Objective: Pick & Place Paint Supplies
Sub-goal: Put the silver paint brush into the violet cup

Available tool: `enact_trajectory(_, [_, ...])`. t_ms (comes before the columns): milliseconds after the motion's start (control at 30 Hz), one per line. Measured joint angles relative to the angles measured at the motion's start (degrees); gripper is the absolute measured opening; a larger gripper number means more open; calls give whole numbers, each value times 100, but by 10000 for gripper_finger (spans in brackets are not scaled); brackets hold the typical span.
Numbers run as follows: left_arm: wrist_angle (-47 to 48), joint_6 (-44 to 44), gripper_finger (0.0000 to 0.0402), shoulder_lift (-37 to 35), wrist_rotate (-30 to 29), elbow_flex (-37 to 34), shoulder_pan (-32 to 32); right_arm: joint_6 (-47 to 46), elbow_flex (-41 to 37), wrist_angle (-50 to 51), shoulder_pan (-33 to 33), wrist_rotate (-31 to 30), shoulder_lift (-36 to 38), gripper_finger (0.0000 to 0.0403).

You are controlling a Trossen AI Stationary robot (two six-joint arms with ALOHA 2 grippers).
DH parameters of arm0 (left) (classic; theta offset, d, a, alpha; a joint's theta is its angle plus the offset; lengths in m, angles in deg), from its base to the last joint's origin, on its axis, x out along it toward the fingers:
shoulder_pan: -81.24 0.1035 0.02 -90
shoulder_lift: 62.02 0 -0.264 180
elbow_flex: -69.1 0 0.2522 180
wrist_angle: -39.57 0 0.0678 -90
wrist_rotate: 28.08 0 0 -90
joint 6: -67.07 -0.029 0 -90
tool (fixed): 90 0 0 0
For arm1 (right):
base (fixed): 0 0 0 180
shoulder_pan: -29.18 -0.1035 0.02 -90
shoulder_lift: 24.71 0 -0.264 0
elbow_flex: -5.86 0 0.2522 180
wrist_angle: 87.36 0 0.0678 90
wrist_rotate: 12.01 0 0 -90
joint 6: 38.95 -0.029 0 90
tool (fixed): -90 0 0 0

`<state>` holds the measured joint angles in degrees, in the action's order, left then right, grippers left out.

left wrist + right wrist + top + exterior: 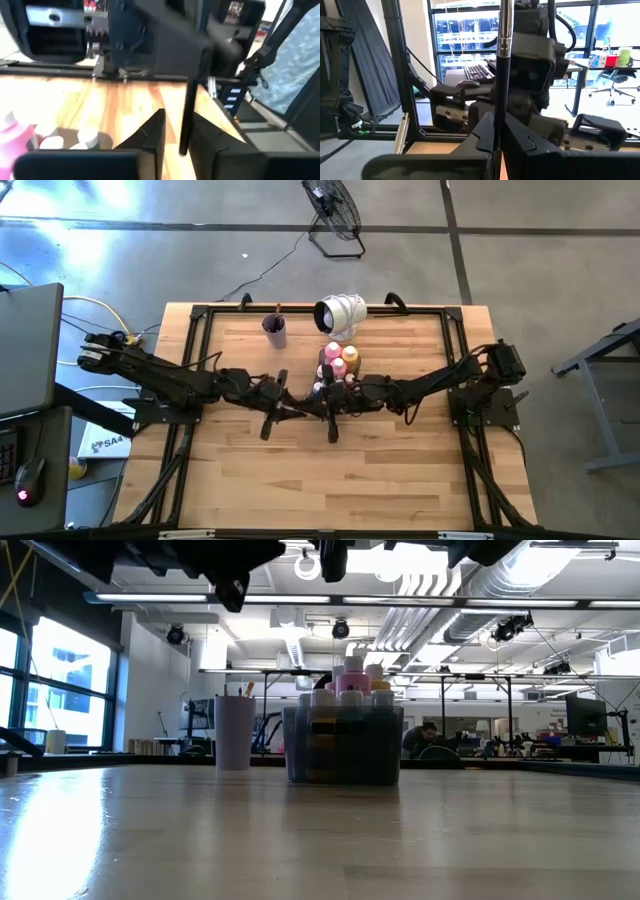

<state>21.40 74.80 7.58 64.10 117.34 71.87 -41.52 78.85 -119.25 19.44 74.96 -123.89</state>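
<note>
**Both grippers meet on 1 paintbrush above mid-table**

You have both arms reaching in from the sides to the middle of the table [300,490], just on the near side of the tray [343,747]. The right gripper [498,131] has its 2 fingers pressed together on a paintbrush [502,60]; in the right wrist view the dark handle and its metal ferrule stand up from between the fingertips, clamped.

The left gripper [176,136] faces it from the other side. Its fingers [152,135] stand a little apart, and the same dark brush handle runs through the gap between them. You cannot tell from the left wrist view whether the pads touch the handle or stand just clear of it.

In the high view the 2 grippers sit just beside each other, raised above the wood; in the low view only dark parts of the arms show along the top edge.

The paint bottles [338,360] are in the clear tray toward the far side of the table: a pink one [351,683] stands tallest, with an orange one and small white-capped ones [88,135] around it. The tray sits flat on the wood.

The purple cup [234,732] stands upright to the left of the tray, apart from it, with more brush handles poking out of its top.

Behind the tray, a white bucket lies on its side at the far edge.
</note>
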Motion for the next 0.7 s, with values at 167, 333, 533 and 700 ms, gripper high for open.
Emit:
enact_trajectory(167, [294,-51,110,-4,-53,0,0,85,0,2,0,8,0,6])
enact_trajectory(333, [794,-191,149,-374,19,-4,0,92,0,210,0,18,0,6])
enact_trajectory(533, [1260,-335,161,-1038,14,-4,0,87,0,509,7,2,0,6])
enact_trajectory(700, [845,-343,161,-1270,12,0,0,-137,0,640,58,40,4,6])
